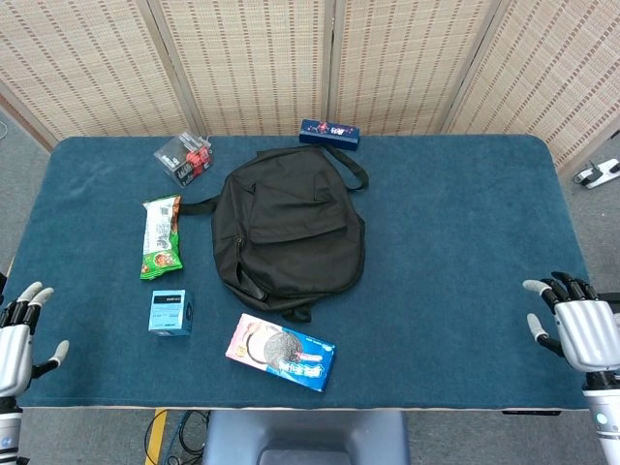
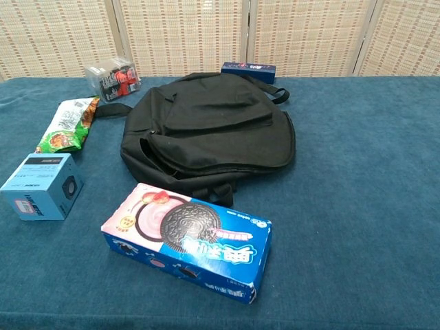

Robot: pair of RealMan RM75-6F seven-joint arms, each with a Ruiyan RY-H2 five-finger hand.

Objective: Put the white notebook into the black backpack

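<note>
— Black backpack [image 1: 287, 232]?
— Lying flat near the middle of the blue table [image 1: 455, 242], strap end toward the screens. Partly open at the front end.
— White notebook?
— Not visible in either view; cannot tell where.
— Nearest to the bag?
— Just in front, a cookie box [image 1: 281, 352], pink and blue, lying flat and skewed. Close to the bag's bottom edge, apart from it.
— To the bag's left?
— Green snack packet [image 1: 161, 236], lying lengthwise; one black strap reaching toward its top end. Nearer the front edge, a small light-blue box [image 1: 169, 312], upright.
— Along the far edge?
— Clear packet with red and black contents [image 1: 183, 157] at the far left of the bag. Dark blue narrow box [image 1: 328, 133] just behind the bag's top.
— Left hand [image 1: 15, 341]?
— Low at the table's front left corner, partly cut off by the frame. Fingers spread, gripping nothing.
— Right hand [image 1: 578, 325]?
— At the front right corner, over the table's edge. Fingers apart, holding nothing. Well apart from the bag.
</note>
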